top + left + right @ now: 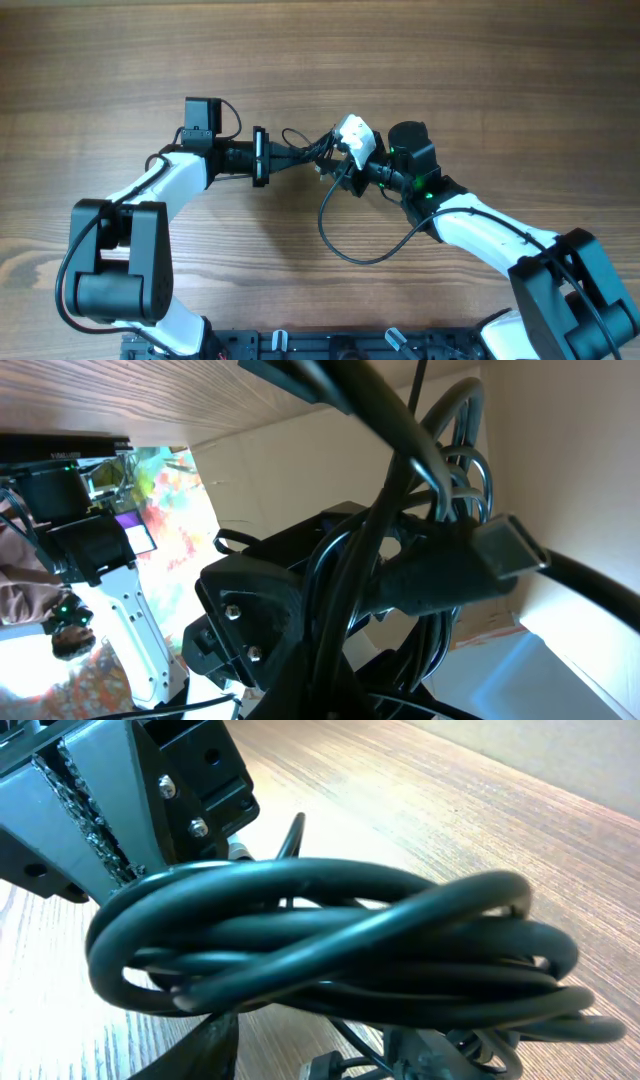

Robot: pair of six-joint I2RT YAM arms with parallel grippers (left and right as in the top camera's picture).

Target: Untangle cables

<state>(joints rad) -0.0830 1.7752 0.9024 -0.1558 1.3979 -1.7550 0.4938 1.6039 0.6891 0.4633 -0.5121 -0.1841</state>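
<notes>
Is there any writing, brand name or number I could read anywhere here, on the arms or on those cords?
No text can be read in any view.
The bundle of thin black cables, the white-and-black left arm and the wooden table show no lettering; the right arm has small white lettering on a black part, too small to read.
The colourful patch in the left wrist view is too blurred to tell.

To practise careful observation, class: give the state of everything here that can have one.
Cables: tangled in one bundle, one loose loop trailing out.
Left gripper: at the bundle, shut.
Right gripper: at the bundle, part open.
</notes>
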